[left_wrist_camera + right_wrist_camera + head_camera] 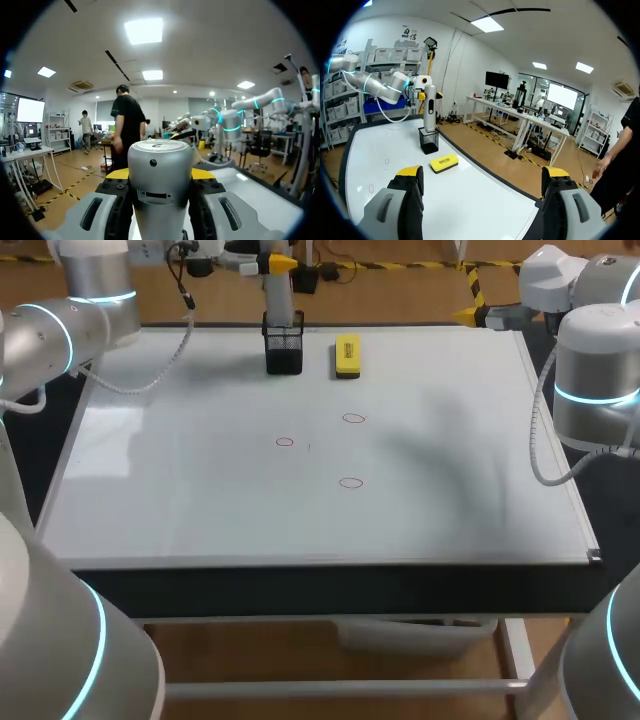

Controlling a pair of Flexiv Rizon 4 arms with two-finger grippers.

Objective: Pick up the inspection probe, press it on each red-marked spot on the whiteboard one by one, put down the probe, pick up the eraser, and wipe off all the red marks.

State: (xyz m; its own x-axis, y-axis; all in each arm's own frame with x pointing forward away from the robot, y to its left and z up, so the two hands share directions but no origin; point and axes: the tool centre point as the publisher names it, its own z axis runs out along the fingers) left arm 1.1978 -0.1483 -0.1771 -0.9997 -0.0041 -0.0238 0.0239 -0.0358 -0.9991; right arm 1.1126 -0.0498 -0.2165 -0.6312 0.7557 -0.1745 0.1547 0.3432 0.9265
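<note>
One step in, at a guess: found the whiteboard lying flat, the left hand pinching the upright inspection probe from both sides, and the right hand spread wide on nothing. Judged a straight upward pull wisest, so as not to tip or drag the black mesh holder at the board's far edge, clearing its rim before any sideways travel; saw only the probe's foot inside. Noted the yellow eraser near the holder and three red marks mid-board.

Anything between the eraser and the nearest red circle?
No. The head view shows only bare whiteboard between the yellow eraser and the closest red circle.
</note>
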